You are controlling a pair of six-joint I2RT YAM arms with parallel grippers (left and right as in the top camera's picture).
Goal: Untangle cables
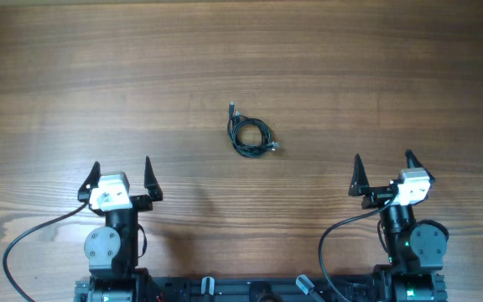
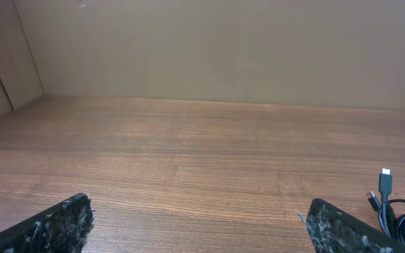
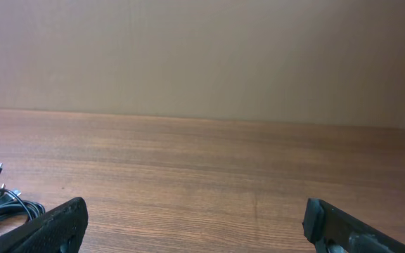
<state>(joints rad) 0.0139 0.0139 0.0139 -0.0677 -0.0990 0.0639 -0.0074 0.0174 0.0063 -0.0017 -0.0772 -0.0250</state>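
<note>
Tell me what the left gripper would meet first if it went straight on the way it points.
Nothing nearby, it seems: ahead of the left gripper lies only bare table up to the back wall. The coiled cables sit off to its right, outside that line.

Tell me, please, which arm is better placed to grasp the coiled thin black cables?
Left, narrowly. Both open, the left gripper and right gripper sit roughly equidistant from the coiled thin black cables, but the loose plug end sticks out leftward.
</note>
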